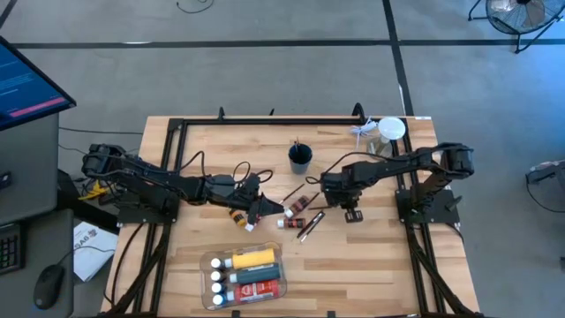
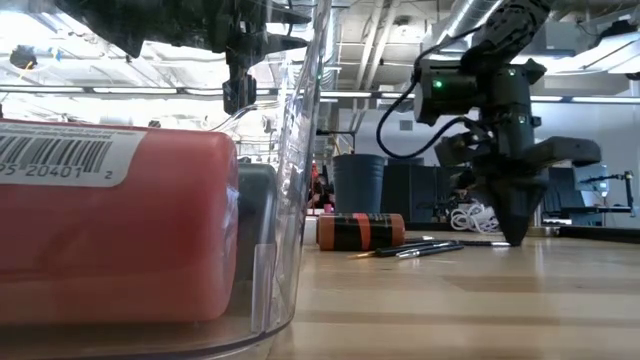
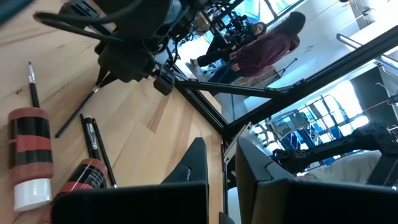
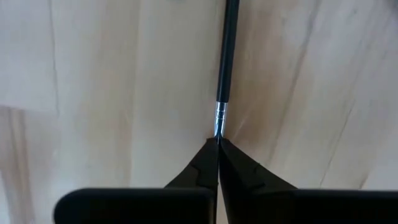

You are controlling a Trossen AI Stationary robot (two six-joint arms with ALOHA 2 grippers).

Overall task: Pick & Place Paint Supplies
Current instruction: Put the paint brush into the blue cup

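- The right gripper [image 4: 217, 144] is pointing down at the table [image 1: 371, 256] right of centre, its two fingers [image 4: 245, 168] pressed together around the metal ferrule of a thin brush [image 4: 225, 56].
- That brush is lying flat on the wood, its dark handle running straight away from the fingertips; in the low view the same gripper [image 2: 515, 235] is touching down on the tabletop.
- The left gripper [image 1: 262, 210] is reaching in from the left toward the middle of the table, just beside a small tube [image 1: 238, 217] with a white cap.
- Its fingers [image 3: 193, 165] are standing nearly together with only a thin gap between them, and nothing is showing in that gap.
- In the left wrist view, a red-and-black tube [image 3: 29, 155] with a white cap is lying on the wood, a second red tube [image 3: 84, 177] near it, and thin brushes [image 3: 93, 140] are lying between and beside them.
- Near the table's centre more tubes [image 1: 298, 205] and brushes [image 1: 311, 225] are lying scattered, between the two grippers.
- A dark cup [image 1: 300, 159] is standing behind them, with brush handles sticking up out of it.
- A clear tray [image 1: 208, 265] is sitting at the front edge, holding a yellow bottle [image 1: 254, 258], a dark tube and a red tube [image 1: 263, 288] side by side, white caps pointing left.
- A clear jar [image 1: 389, 132] with a white lid is standing at the back right corner.
- People [image 3: 261, 43] are sitting in the room beyond the table.
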